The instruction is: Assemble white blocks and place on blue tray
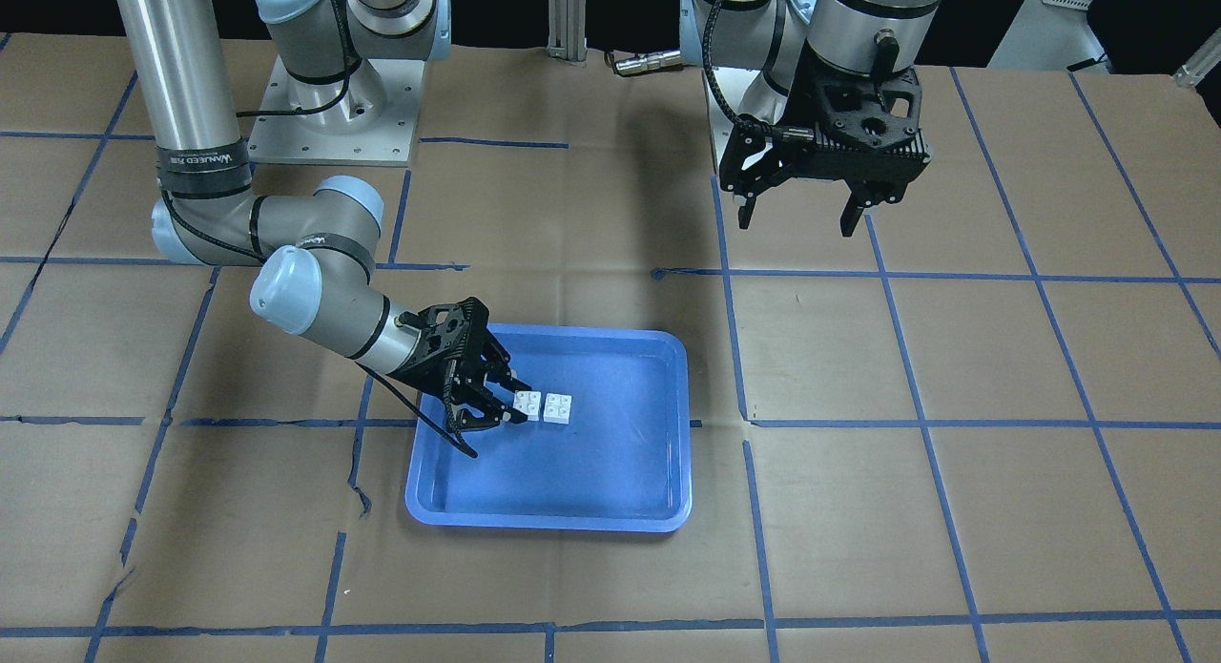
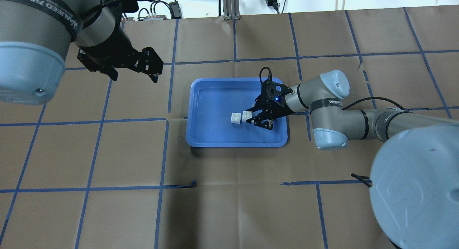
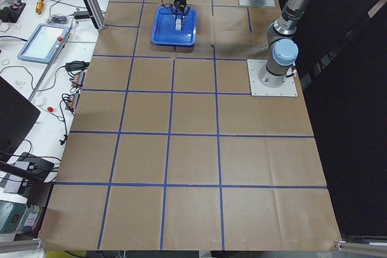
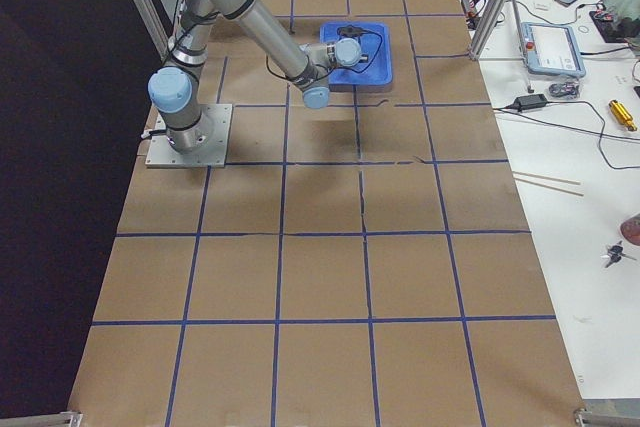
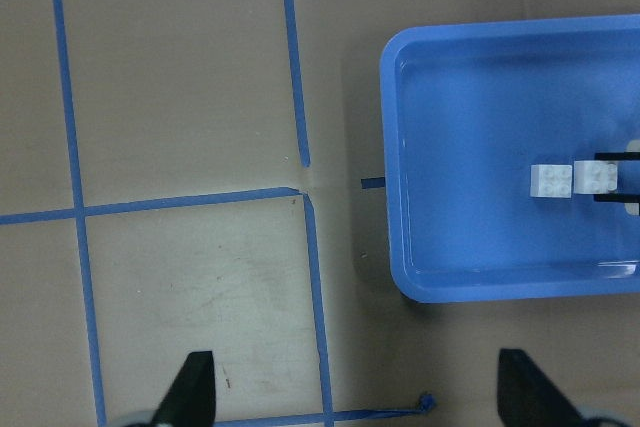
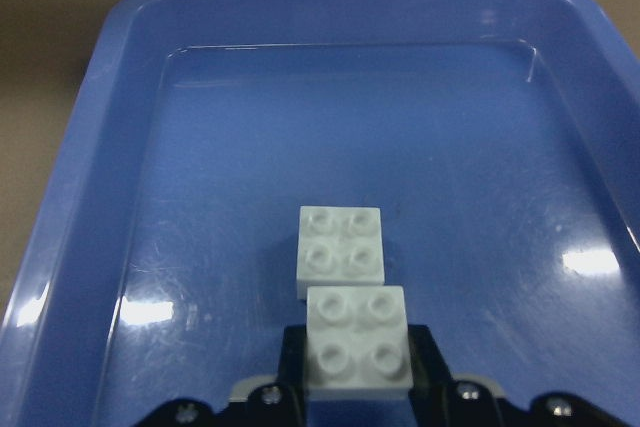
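Brown paper-covered table (image 1: 954,510), blue tape grid (image 1: 916,424); blue tray (image 1: 610,472) mid-table.

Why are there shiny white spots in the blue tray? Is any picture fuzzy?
Right wrist view: glare leaves bright patches on the tray's glossy floor, either side of the blocks. Left wrist view: slightly soft, the blocks pale and blurry-edged. Left side view: the blocks are only a tiny white speck.

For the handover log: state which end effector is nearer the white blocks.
Right. The right end effector is inside the blue tray, straddling one of the white blocks; the left end effector hangs over the table, outside the tray.
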Tool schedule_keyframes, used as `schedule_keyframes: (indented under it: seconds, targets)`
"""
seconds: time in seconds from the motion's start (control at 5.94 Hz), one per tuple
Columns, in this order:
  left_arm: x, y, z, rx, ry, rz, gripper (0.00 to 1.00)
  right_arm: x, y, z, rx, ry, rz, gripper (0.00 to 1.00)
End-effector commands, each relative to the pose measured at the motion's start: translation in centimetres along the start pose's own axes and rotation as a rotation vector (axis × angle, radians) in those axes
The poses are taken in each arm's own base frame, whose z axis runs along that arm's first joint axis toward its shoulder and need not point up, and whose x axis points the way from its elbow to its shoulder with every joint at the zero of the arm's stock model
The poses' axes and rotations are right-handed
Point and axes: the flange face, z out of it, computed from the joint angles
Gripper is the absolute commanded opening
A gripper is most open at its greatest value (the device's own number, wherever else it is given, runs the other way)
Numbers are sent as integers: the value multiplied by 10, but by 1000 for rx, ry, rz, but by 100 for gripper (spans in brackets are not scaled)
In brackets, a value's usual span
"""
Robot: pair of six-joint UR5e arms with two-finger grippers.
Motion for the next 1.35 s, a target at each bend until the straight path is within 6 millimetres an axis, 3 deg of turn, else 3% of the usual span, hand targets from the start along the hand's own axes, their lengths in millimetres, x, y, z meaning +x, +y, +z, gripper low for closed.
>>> schedule_keyframes:
  seconds: [0.0,0.17,0.84,1.01,1.18]
  targets:
    - [-1,0,0,0,0,-1,99,0,1,0,-6,-1,2,10]
    - [0,0,-1,1,0,0,99,-3,4,11,-3,-21,8,10]
    - [-1,0,-1,1,0,-1,99,-3,3,11,2,-23,10,10]
    - [-1,0,-1,1,0,-1,99,-3,2,11,8,-23,10,19]
    - [-1,0,0,0,0,-1,99,-3,2,12,12,-23,24,65]
